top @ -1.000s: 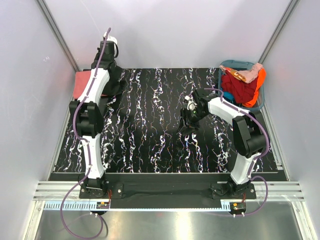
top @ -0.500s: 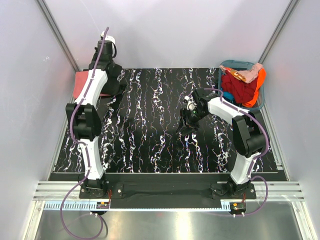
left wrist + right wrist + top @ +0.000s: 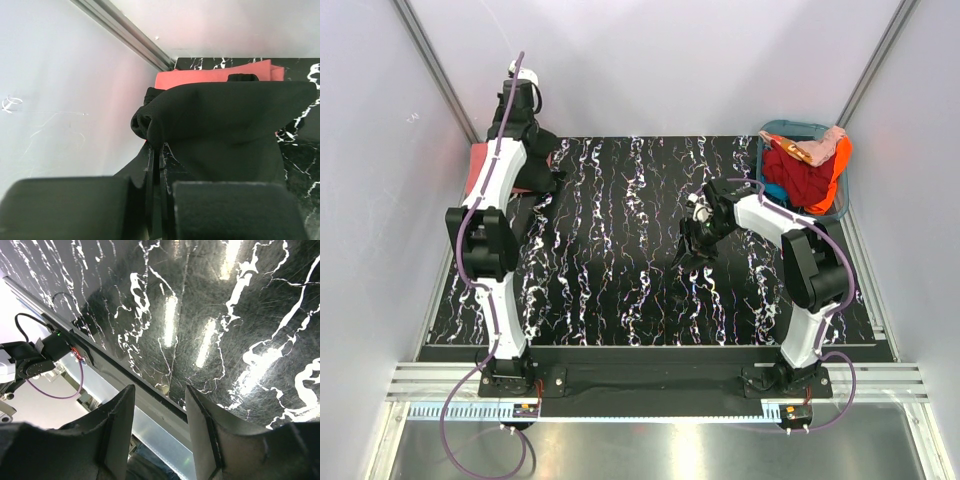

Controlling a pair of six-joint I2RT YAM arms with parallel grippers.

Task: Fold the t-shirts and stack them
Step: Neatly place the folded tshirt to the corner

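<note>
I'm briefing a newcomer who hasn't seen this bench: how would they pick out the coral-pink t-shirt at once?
Go to the far left corner of the black marbled table. The coral-pink t-shirt lies folded flat there, partly behind the black t-shirt held in the left pincer. Unlike the bright clothes heaped in the teal basket far right, it lies flat on the table.

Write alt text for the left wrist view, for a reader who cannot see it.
The left end effector, shut, pinches a bunched edge of the black t-shirt, which fills most of the view. Behind it a coral-pink t-shirt lies flat on the black marbled table, beside a white wall.
</note>
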